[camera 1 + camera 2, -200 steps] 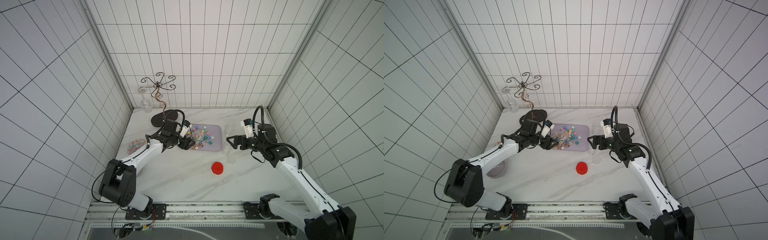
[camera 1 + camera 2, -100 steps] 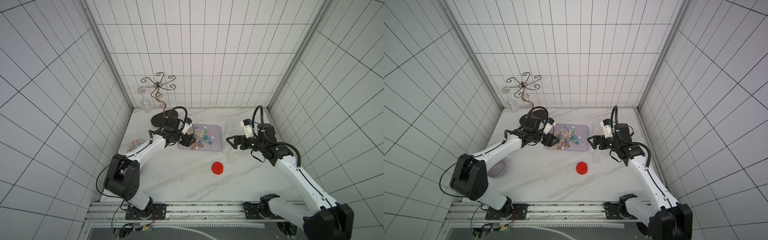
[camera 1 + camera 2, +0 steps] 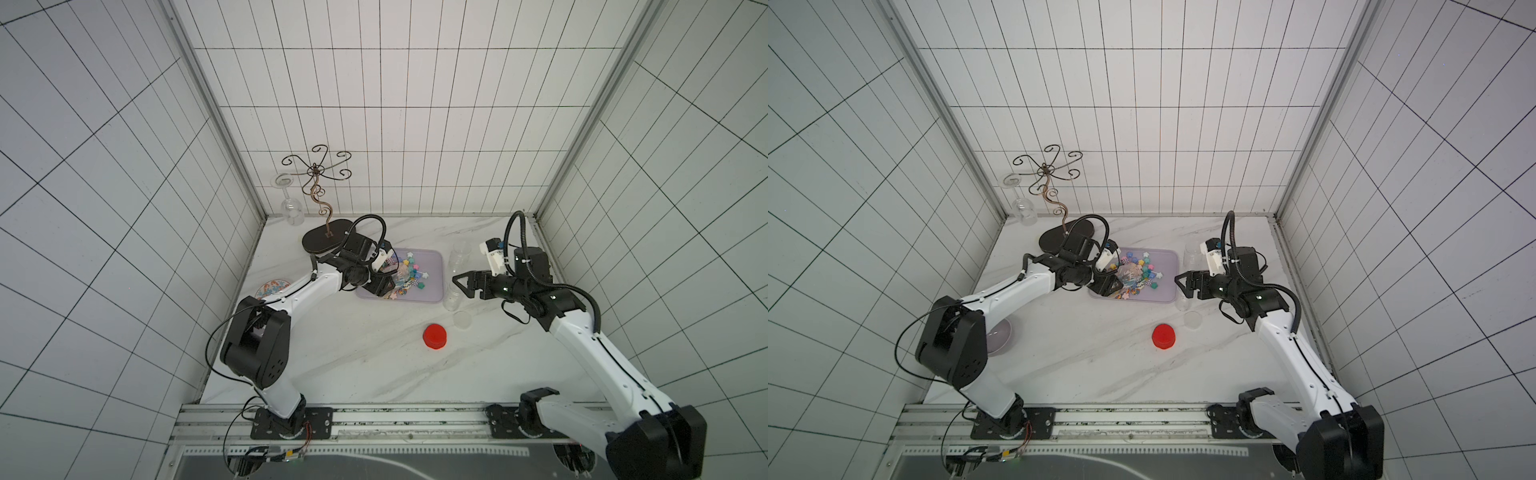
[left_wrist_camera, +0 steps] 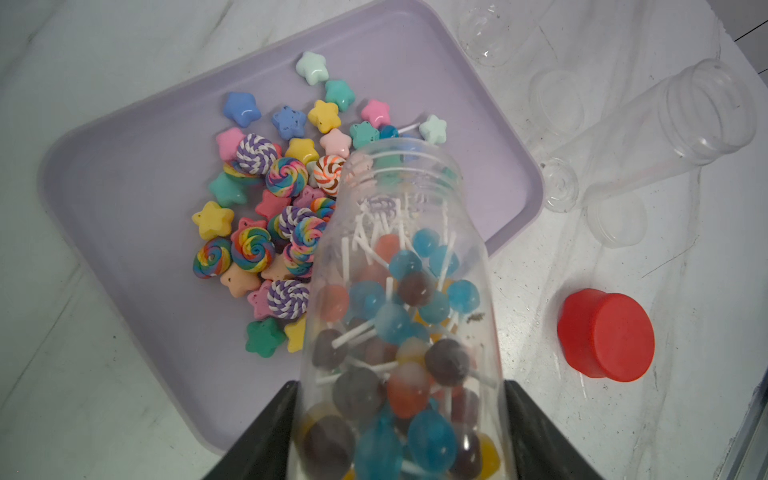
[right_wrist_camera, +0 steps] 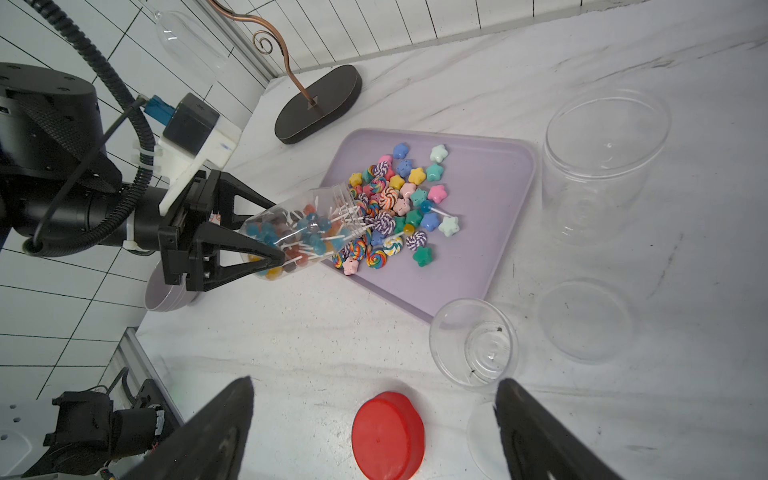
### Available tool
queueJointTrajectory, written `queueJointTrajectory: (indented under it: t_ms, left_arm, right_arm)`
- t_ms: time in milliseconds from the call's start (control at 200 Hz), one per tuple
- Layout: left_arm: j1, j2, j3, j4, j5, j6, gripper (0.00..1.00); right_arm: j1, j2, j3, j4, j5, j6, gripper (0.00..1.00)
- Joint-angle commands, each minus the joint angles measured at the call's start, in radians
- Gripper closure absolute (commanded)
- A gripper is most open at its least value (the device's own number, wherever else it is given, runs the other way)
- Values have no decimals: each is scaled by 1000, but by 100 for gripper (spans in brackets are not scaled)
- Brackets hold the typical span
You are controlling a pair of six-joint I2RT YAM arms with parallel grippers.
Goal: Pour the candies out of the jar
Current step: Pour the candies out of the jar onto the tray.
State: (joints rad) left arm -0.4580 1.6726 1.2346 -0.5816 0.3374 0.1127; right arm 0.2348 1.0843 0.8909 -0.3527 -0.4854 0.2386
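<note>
Presently, item by item.

- Left tool point(image 5: 277, 230): pinching the clear jar point(image 4: 399, 291) across its base end, one finger on each side.
- Jar: tipped, open mouth low over the lilac tray point(image 4: 124, 187), near the tray's edge.
- Candies in the jar: lollipops point(image 4: 415, 316), balls bunched toward the base, white sticks crossed at the neck.
- Candies on the tray: stars and swirl rounds point(image 4: 266, 199), heaped just under the mouth.
- Handling note: the sticks look likely to bridge the neck. Raise the base further, add small shakes, and keep the mouth inside the tray rim. The grip should stay firm, as the plastic is probably slick.
- Right tool point(image 5: 374, 386): spread wide, empty, above the worktop point(image 5: 291, 332) near the red lid point(image 5: 388, 434); best kept clear of the pour.
</note>
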Motion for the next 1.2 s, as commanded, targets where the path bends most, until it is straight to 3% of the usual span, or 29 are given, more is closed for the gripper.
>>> queueJointTrajectory:
  t_ms: [0, 1195]
  left_arm:
    - [-12, 11, 62, -5, -25, 23, 46]
    - [-93, 235, 458, -444, -324, 55, 46]
  right_arm:
    - [-17, -14, 49, -9, -4, -16, 8]
    - [-57, -46, 3, 15, -51, -38, 8]
